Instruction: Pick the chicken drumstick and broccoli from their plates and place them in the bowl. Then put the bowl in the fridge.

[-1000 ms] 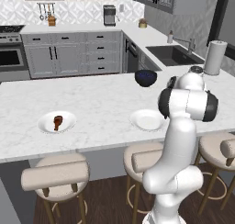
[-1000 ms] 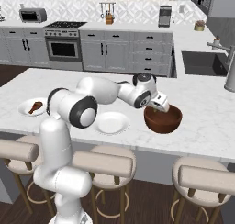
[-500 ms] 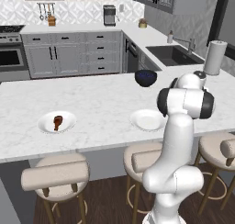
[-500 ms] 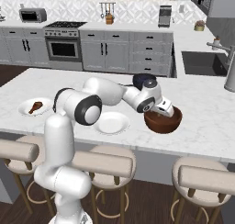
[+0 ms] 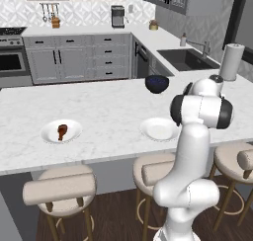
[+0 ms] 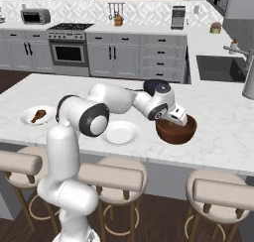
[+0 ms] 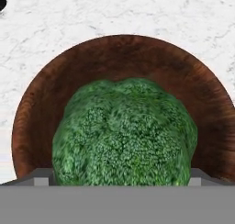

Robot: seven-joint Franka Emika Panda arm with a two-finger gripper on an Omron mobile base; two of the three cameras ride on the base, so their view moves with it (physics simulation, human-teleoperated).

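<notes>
The end effector (image 6: 181, 119) hangs over the brown bowl (image 6: 175, 131) at the right of the table (image 5: 108, 111), pinching the broccoli (image 7: 124, 133) above its hollow; dropping it in looks like the step in hand. Next, the drumstick (image 5: 62, 131) waits on the far-left plate (image 5: 49, 136); the middle plate (image 6: 120, 133) is bare

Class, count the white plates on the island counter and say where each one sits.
2. One plate lies near the counter's left end with the chicken drumstick on it; the other plate, bare, lies mid-counter beside the arm, left of the brown bowl.
</notes>
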